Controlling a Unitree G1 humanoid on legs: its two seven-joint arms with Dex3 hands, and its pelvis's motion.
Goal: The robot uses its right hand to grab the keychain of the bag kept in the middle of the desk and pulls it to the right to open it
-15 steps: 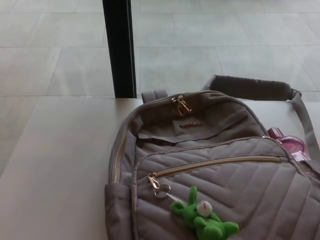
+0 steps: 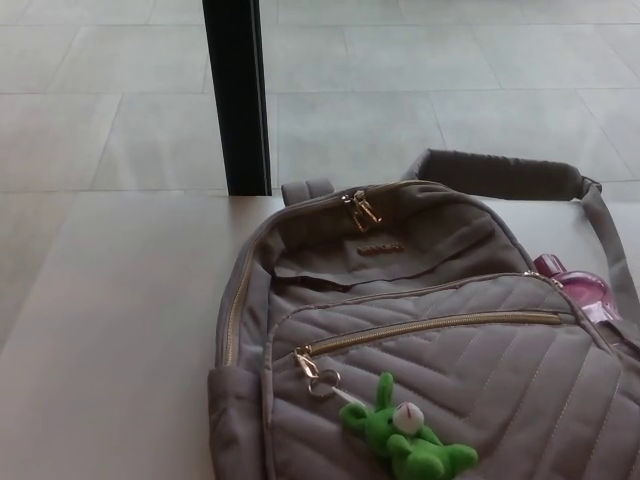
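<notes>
Comparing the two frames, you will find almost nothing changed: the whole view has slid a hair to the left, which reads as camera drift, not as any movement of the things. The bag [image 2: 420, 330] lies on the counter [image 2: 110, 330] exactly as it did half a second ago.

Location of task items: the grey quilted bag sits right of centre, its near edge cut off by the frame. The front-pocket zipper [image 2: 430, 327] runs left to right and is fully closed, with the puller at its left end. From that puller hangs a ring [image 2: 322, 381], and from the ring the keychain [image 2: 408, 440], a green plush rabbit resting on the near front of the bag. A second, gold puller [image 2: 362, 209] sits at the far top of the bag.

Robot hand: neither the left nor the right one is in view, so you cannot tell whether the fingers are spread or closed.

Judgement: the task has not begun. The right one must first enter from the right and reach the green rabbit before any pull rightward.

A pink object [image 2: 578, 287] peeks out at the right side of the bag.
</notes>
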